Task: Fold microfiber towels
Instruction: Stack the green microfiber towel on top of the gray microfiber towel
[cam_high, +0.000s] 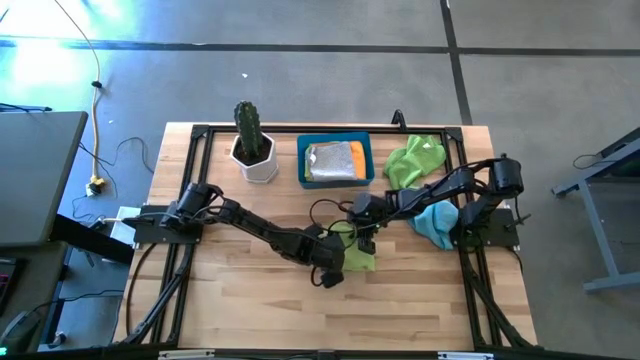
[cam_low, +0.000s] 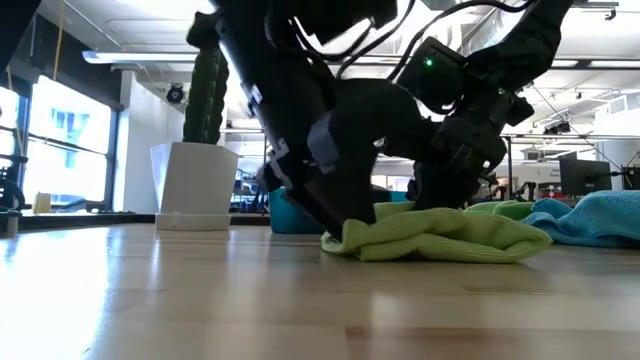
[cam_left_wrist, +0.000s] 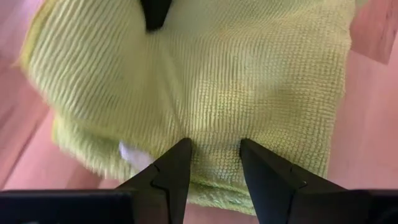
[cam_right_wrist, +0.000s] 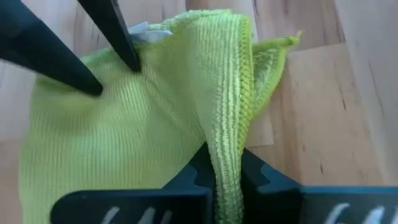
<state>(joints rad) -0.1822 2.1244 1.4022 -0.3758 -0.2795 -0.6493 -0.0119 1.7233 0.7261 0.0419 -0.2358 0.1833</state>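
A lime green microfiber towel (cam_high: 358, 255) lies bunched on the wooden table near its middle, and the low view shows it as a flat heap (cam_low: 440, 235). My left gripper (cam_left_wrist: 214, 144) comes in from the table's left and stands open, with its two tips on the towel's top. My right gripper (cam_right_wrist: 224, 152) reaches in from the right and is shut on a raised ridge of the same towel. A white tag (cam_left_wrist: 134, 155) peeks out at the towel's edge. My left gripper sets its two spread fingertips (cam_left_wrist: 183, 152) on the towel's upper layer (cam_left_wrist: 214, 124), close to one edge. It slants down from the table's left. The cloth under it lies on the table. My right gripper pinches a raised, doubled-over ridge (cam_right_wrist: 227, 134) of the towel between its two fingers, slanting down from the table's right. The ridge runs away from the fingers, and the rest of the towel lies slack on the table.
A blue bin (cam_high: 303, 160) at the back holds folded cloths. A cactus in a white pot (cam_high: 252, 150) stands to the left of the bin. Another lime green towel (cam_high: 415, 160) and a light blue one (cam_high: 435, 225) lie crumpled at the right. Bare wood lies along the near edge.
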